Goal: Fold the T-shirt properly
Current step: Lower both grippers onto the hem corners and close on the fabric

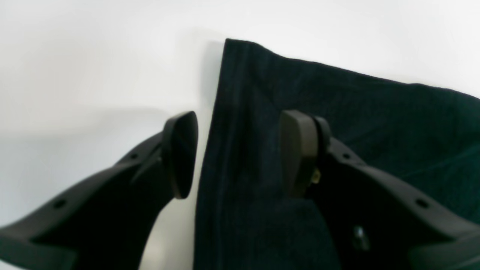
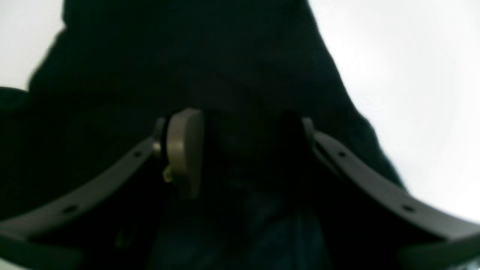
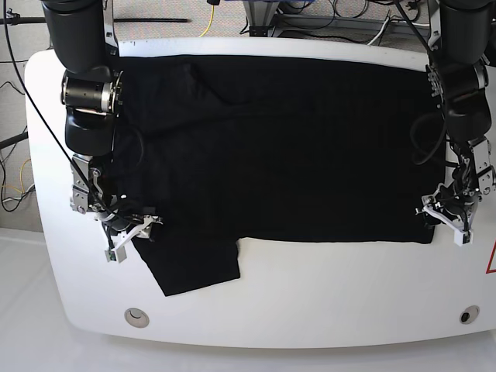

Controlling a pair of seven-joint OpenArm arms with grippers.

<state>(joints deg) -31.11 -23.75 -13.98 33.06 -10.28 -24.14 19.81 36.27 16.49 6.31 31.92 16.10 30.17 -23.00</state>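
Note:
The black T-shirt (image 3: 271,155) lies spread on the white table (image 3: 325,302) with its plain side up; no print shows. One sleeve (image 3: 198,267) sticks out toward the front left. My left gripper (image 3: 440,221) is open at the shirt's front right corner. In the left wrist view the left gripper (image 1: 238,153) straddles the cloth edge (image 1: 337,112), with one finger over bare table and one over cloth. My right gripper (image 3: 133,236) is open at the shirt's left edge by the sleeve. In the right wrist view the right gripper (image 2: 245,150) has its jaws apart over dark cloth (image 2: 187,56).
Two round holes (image 3: 136,315) (image 3: 467,315) sit near the table's front edge. A red mark (image 3: 490,260) is at the right rim. Cables (image 3: 209,19) lie on the floor behind the table. Bare white surface runs along the front.

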